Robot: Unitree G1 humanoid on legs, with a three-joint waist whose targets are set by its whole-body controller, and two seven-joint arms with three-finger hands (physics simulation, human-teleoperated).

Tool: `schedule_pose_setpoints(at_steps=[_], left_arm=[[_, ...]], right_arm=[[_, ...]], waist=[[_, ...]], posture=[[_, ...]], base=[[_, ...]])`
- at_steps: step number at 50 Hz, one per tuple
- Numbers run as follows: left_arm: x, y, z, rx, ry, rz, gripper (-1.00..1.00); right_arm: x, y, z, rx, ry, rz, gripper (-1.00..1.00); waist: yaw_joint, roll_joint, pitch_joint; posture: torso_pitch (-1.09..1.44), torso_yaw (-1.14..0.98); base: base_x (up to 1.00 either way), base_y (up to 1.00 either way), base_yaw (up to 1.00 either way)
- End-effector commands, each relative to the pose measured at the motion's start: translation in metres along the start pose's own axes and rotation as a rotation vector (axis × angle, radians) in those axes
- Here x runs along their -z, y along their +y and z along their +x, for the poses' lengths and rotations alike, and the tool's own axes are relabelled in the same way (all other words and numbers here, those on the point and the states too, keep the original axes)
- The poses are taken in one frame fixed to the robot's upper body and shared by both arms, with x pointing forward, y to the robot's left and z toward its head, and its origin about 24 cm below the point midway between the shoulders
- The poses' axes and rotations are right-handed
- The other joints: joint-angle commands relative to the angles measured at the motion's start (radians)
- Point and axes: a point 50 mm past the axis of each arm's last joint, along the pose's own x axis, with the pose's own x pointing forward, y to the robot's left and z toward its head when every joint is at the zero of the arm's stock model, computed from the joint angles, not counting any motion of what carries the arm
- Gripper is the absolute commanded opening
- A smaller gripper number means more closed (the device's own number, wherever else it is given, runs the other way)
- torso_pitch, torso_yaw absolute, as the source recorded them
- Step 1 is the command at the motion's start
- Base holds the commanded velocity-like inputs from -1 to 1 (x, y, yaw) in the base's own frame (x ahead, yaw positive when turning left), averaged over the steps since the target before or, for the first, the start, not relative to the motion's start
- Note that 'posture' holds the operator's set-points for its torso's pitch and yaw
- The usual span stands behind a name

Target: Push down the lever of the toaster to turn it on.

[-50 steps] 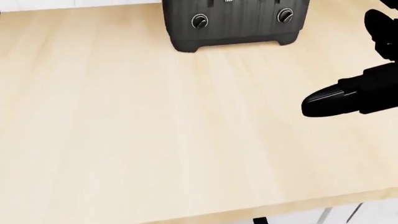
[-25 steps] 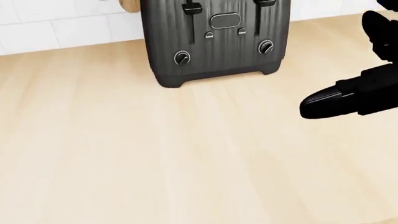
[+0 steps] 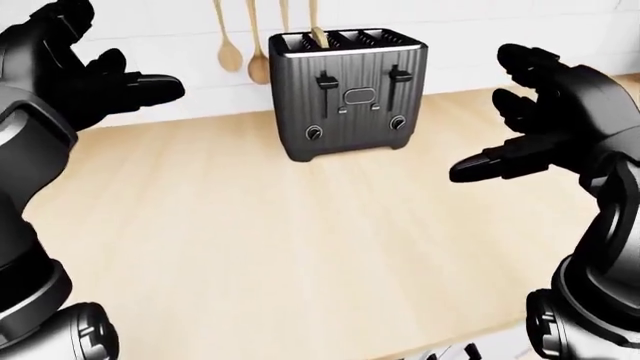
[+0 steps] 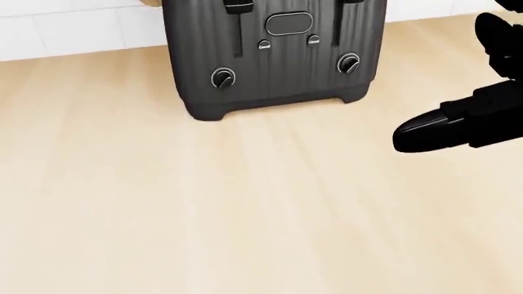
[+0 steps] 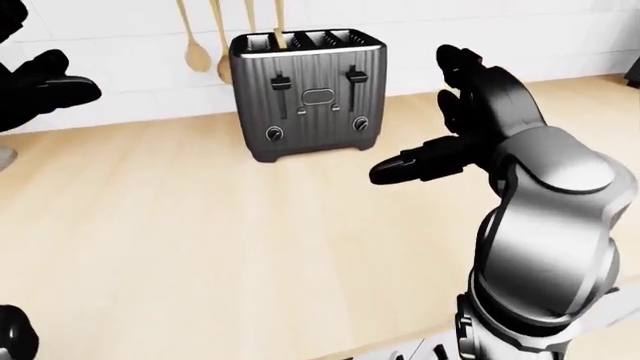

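Observation:
A dark ribbed toaster [image 3: 346, 94] stands on the wooden counter [image 3: 300, 225] against the white tiled wall. Two levers, the left one [image 3: 324, 81] and the right one [image 3: 398, 74], sit high in their slots, above two round knobs. Something pale pokes out of the left slot on top. My left hand [image 3: 105, 79] hovers open at the upper left of the left-eye view, well clear of the toaster. My right hand [image 3: 530, 124] floats open to the right of the toaster, fingers spread, touching nothing. The head view shows only the toaster's lower part [image 4: 274, 55].
Wooden spoons [image 3: 230, 45] hang on the wall behind the toaster's left side. The counter's near edge [image 3: 430, 346] runs along the bottom right of the left-eye view.
The head view has shifted: the toaster first slid down the picture, then grew larger and moved slightly left, so the camera has moved. My right hand stays at the same place in the picture.

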Motion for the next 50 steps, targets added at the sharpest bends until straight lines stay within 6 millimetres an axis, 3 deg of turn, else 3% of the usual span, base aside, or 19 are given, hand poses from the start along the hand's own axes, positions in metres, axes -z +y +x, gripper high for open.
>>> schedule_pose_setpoints(at_steps=[1,8,16,20,24,30,35,50], left_arm=[[-0.017,0.0,-0.004,0.001,-0.082,-0.001,1.0],[-0.017,0.0,-0.004,0.004,-0.079,0.0,1.0],[-0.015,0.0,-0.004,0.005,-0.075,-0.001,1.0],[-0.015,-0.001,-0.005,0.008,-0.079,0.0,1.0],[-0.016,-0.002,-0.006,0.008,-0.088,-0.002,1.0],[-0.015,-0.004,-0.005,-0.012,-0.096,0.04,1.0],[-0.015,-0.004,-0.005,-0.015,-0.102,0.037,1.0],[-0.015,-0.006,-0.004,-0.007,-0.09,0.017,1.0]], right_arm=[[-0.008,-0.006,-0.005,0.039,-0.044,0.0,1.0],[-0.008,-0.006,-0.006,0.04,-0.045,0.001,1.0],[-0.011,-0.005,-0.006,0.026,-0.049,0.003,1.0],[-0.015,0.005,0.002,-0.006,-0.042,-0.002,1.0],[-0.027,0.018,0.02,-0.05,-0.046,-0.013,1.0],[-0.051,0.033,0.048,-0.106,-0.069,-0.021,1.0],[-0.071,0.04,0.059,-0.128,-0.09,-0.034,1.0],[-0.104,0.054,0.084,-0.172,-0.123,-0.043,1.0]], waist=[[-0.002,0.004,-0.025],[-0.01,0.013,-0.056],[-0.013,0.022,-0.114],[-0.013,0.026,-0.144],[-0.012,0.032,-0.159],[-0.006,0.039,-0.16],[0.006,0.037,-0.153],[0.025,0.04,-0.144]], posture=[[-0.21,0.0],[-0.28,0.0],[-0.36,0.0],[-0.4,0.0],[-0.4,0.0],[-0.4,0.0],[-0.4,0.0],[-0.4,0.0]], base=[[0.0,0.0,0.0],[0.0,0.0,0.0],[0.0,0.0,0.0],[0.0,0.0,0.0],[0.0,0.0,0.0],[0.0,0.0,0.0],[0.0,0.0,0.0],[0.0,0.0,0.0]])
